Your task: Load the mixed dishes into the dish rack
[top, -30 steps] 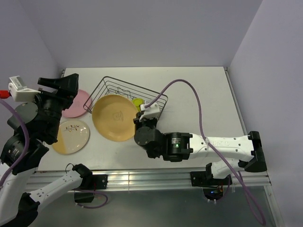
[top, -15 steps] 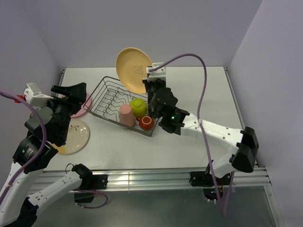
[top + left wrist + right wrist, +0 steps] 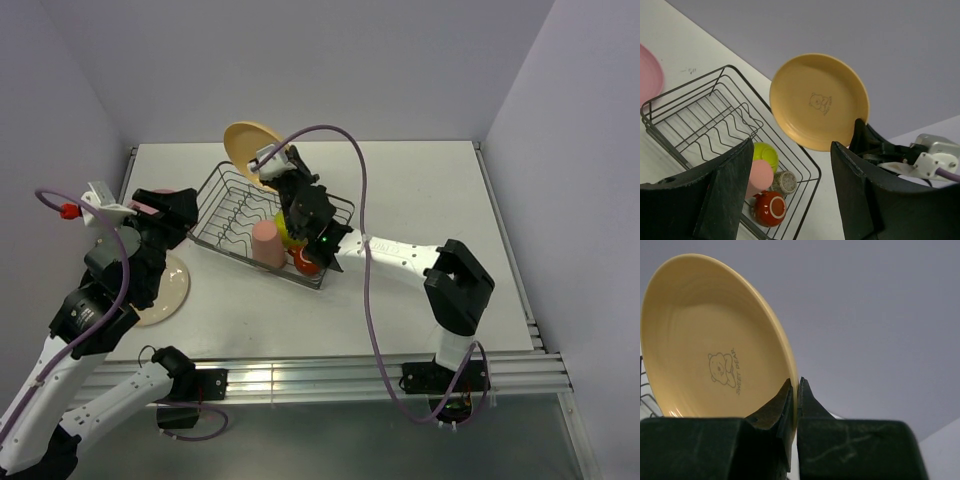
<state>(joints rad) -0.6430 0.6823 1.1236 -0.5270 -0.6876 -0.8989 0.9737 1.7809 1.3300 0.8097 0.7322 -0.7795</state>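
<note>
Lying flat on the desk at the far left were the pink plate and the cream plate, both outside the dish rack. The left fingers stood wide apart and empty on that side. Inside the rack's right end sat the salmon tumbler, lime-green bowl, grey cup and red mug. The right fingers pinched the rim of the tan-orange plate, held tilted above the rack's far edge.
</note>
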